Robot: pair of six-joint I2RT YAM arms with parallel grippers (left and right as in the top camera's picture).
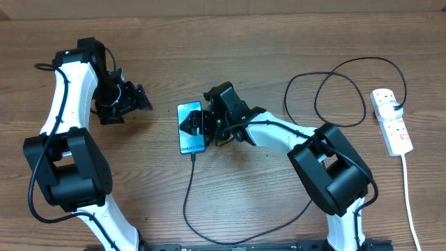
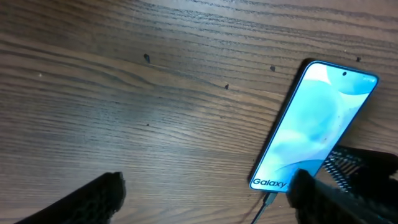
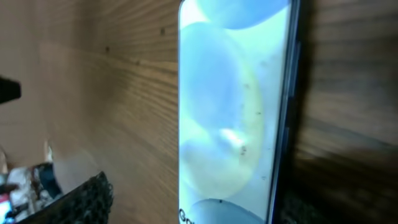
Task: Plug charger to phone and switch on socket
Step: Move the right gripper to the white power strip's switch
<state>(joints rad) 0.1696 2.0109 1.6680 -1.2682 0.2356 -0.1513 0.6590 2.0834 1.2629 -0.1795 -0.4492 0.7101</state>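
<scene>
Charger connector looks seated in Galaxy S24 phone at table centre — right gripper jaws wide, straddling it, left gripper spread, empty. Remaining: red switch on power strip, right side — state unclear

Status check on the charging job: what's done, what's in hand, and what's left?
Looks done: the charger appears plugged into the phone at its lower edge, and its white plug is in the socket. In hand: the right end effector sits open over the phone; the left end effector is open, off to the side. Left: switching on the socket; neither arm is near it.
</scene>
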